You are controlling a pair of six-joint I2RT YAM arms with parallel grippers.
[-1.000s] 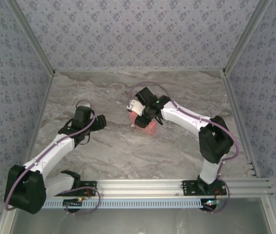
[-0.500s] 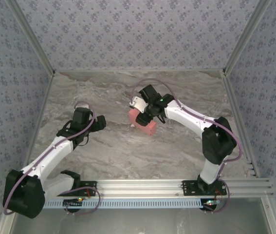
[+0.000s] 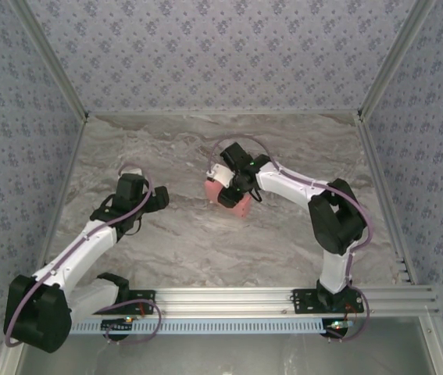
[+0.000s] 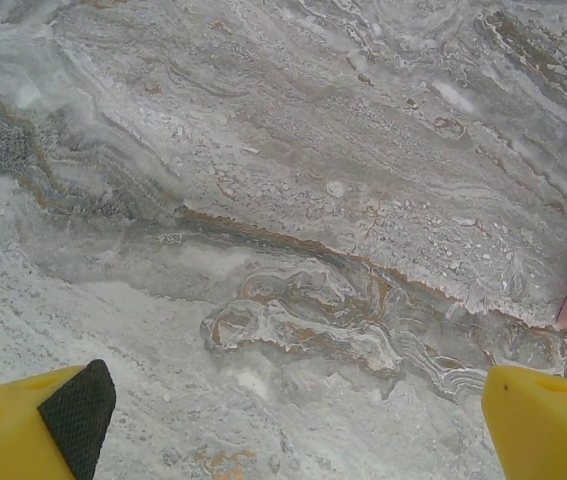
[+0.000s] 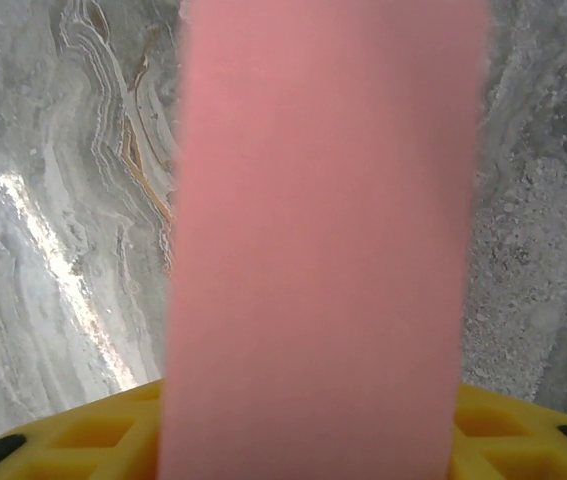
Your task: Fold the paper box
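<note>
- My right claw (image 3: 231, 187) sat on top of the paper box (image 3: 239, 206), touching or nearly touching it from above.
- In the right wrist view a pink panel ran straight out from between my yellow fingers (image 5: 508, 425), up the middle of the picture, too close and blurred to show any edges or creases.
- Right claw was part-way open. I could not tell whether the pads pinched the card or only straddled it.
- My left claw (image 4: 298, 425) was spread wide, with nothing between the fingers and only bare marble table (image 4: 263, 180) ahead of it.
- From the left claw the box lay off to the right and a bit forward, well apart. One pink corner showed at the right edge of the left wrist view.
- In the overhead view the box's long side seemed to run slantwise under the right claw, with pink showing on both sides of it.
- Key relation: the box was directly under and ahead of the right claw, its panel lined up with that claw's reach, so the right arm was much nearer.
- My judgement: the right claw works the flap, and the left would have to cross rightward to brace the box.
- The fold looked unfinished, but the box's exact shape was hidden under the claw.
</note>
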